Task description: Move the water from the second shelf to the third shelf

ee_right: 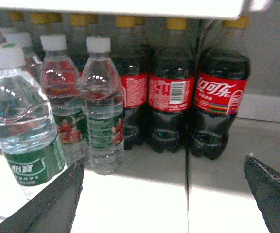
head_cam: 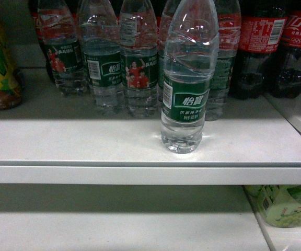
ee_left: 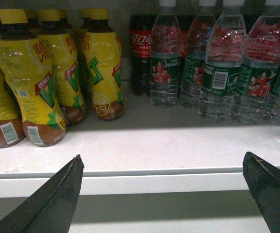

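Observation:
One water bottle with a dark green label stands alone near the front edge of a white shelf, ahead of a row of like bottles. The right wrist view has it at the left, just beyond my left-hand finger. My right gripper is open and holds nothing; it points at the bare shelf in front of the cola bottles. My left gripper is open too, level with the shelf's front lip, empty. Neither gripper shows in the head view.
Dark cola bottles with red labels stand at the back right. Yellow tea bottles fill the left end. A lower shelf lies beneath, with pale green packs at its right. A seam divides the shelf boards.

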Tool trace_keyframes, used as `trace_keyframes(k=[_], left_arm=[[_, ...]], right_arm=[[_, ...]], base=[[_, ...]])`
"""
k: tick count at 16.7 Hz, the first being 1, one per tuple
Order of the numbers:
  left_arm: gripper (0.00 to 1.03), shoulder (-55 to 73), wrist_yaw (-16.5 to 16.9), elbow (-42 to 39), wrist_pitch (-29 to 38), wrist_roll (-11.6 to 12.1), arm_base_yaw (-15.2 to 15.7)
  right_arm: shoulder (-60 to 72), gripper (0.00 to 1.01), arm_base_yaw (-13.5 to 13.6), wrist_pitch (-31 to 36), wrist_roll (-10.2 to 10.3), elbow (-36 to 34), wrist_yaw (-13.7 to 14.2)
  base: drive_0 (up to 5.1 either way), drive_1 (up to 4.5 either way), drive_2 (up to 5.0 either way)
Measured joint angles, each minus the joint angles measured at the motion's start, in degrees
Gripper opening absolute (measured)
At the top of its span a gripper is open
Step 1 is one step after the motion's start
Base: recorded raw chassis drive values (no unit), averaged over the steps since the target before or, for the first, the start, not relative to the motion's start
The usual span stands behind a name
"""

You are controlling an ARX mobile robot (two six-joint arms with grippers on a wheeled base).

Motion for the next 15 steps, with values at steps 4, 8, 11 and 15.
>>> trace_keyframes(k=[4,8,11,15], left_arm=[[0.98,0.0,0.0,0.0,0.0,0.0,0.0],[0.98,0.0,0.0,0.0,0.0,0.0,0.0],[0.98,0.0,0.0,0.0,0.0,0.0,0.0],[0.98,0.0,0.0,0.0,0.0,0.0,0.0]], right_arm=[[4.4,0.98,1.1,1.6,-1.4,1.0,-2.3],[10.4,0.98,3.2,3.1,-3.2,3.2,-5.5],[18.6,0.98,5.3,5.3,-4.8,5.8,-5.6],[25.0,0.98,10.4,8.7,-5.8,7.4,-5.1]], base=[[0.0,0.00,0.0],[0.0,0.00,0.0],[0.0,0.00,0.0],[0.0,0.00,0.0]])
